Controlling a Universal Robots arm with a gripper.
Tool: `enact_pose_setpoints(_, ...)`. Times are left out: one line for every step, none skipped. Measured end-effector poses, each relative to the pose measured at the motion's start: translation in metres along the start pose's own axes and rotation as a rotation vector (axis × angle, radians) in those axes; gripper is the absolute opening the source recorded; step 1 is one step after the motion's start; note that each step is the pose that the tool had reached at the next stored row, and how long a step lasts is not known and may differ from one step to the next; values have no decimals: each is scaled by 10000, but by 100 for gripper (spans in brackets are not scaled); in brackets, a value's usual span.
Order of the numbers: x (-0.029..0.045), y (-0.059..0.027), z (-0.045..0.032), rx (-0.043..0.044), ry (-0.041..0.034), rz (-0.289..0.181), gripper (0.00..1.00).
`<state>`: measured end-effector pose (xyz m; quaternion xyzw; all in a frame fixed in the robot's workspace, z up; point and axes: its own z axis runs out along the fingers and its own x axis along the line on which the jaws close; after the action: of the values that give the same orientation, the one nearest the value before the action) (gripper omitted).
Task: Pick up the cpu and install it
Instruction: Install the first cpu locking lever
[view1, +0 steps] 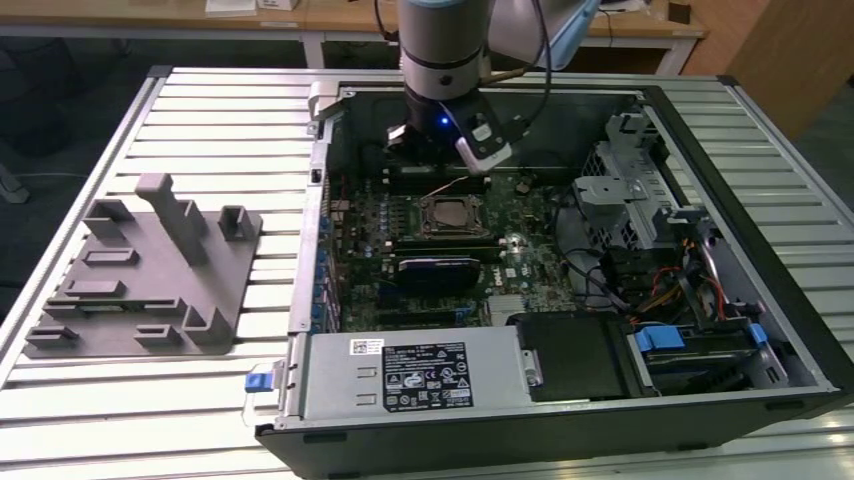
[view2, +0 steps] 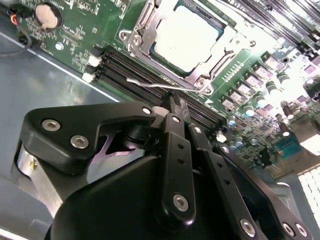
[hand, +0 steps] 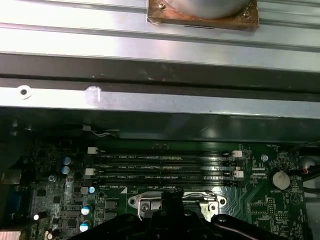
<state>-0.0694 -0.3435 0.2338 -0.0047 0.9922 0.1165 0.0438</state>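
Note:
The cpu (view2: 187, 37), a silver square, lies flat inside the socket frame (view2: 145, 30) on the green motherboard. It also shows at the board's middle in the exterior view (view1: 447, 214). My gripper (view2: 172, 102) hangs just behind the socket, over the memory slots, with its black fingers drawn together and nothing between them. Its tips are close above the thin metal socket lever (view2: 155, 85); I cannot tell whether they touch it. In the first wrist view the gripper (hand: 172, 205) sits at the socket frame's edge.
The open computer case (view1: 320, 200) lies on a slatted metal table. A grey moulded tray (view1: 147, 270) with upright posts stands at the exterior view's left. Memory slots (hand: 160, 167), a coin battery (hand: 279, 179), the power supply (view1: 407, 370) and a drive cage (view1: 627, 200) surround the socket.

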Motion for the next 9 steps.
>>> enact_pose_setpoints(1,-2,11,7,-25,83,11)
enact_pose_setpoints(0,-4,16,14,-41,151,11)
enact_pose_setpoints(-2,-5,21,22,-55,210,11)
enact_pose_setpoints(-5,-6,25,29,-68,265,11)
enact_pose_setpoints(-8,-7,30,34,-81,319,11)
enact_pose_setpoints(-9,-9,36,40,-96,383,11)
enact_pose_setpoints(-10,-10,43,46,-114,457,11)
enact_pose_setpoints(-10,-11,49,55,-135,546,11)
enact_pose_setpoints(-10,-13,54,63,-155,629,11)
